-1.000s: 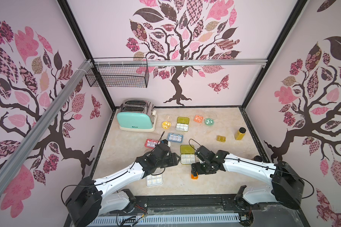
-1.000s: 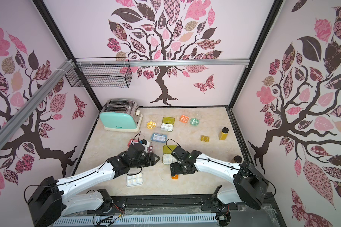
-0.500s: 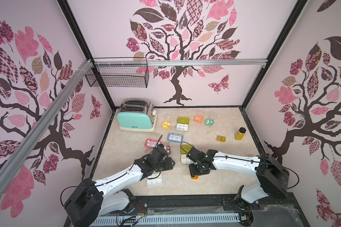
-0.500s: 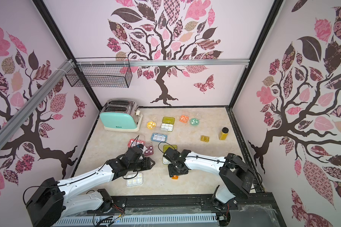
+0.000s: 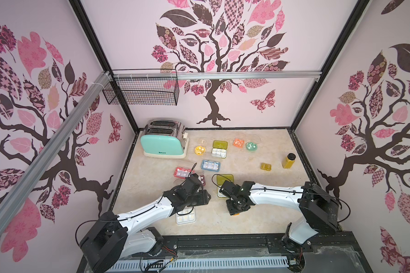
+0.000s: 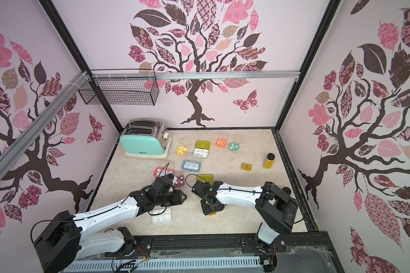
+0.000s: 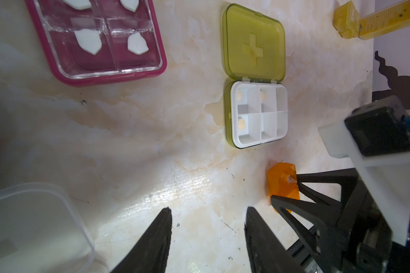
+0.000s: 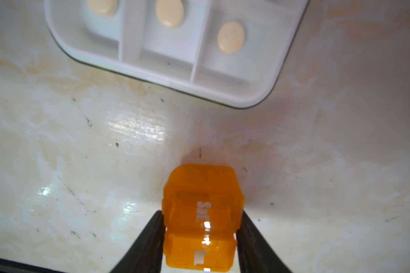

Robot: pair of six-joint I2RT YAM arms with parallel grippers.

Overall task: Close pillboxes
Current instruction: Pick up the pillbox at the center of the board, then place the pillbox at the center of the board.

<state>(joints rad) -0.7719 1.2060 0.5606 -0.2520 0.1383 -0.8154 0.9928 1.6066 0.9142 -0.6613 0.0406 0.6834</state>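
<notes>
Pillbox next up: green box (image 7: 258,118), near the middle of the table (image 7: 128,141), just beyond the right tool (image 8: 201,212).
Lid (image 7: 253,45): lies open and flat, hinged on the tray's far edge.
Long axis: opened out, it runs from the robot toward the back wall, lid end pointing away.
Right tool: closing on both sides of the orange block (image 8: 202,189), which sits on the table.
Left tool (image 7: 208,209): fingers apart, empty, above bare table.
Step (judged): block handled first; green box not yet closed.
Next move: grip the orange block, then carry it away.
</notes>
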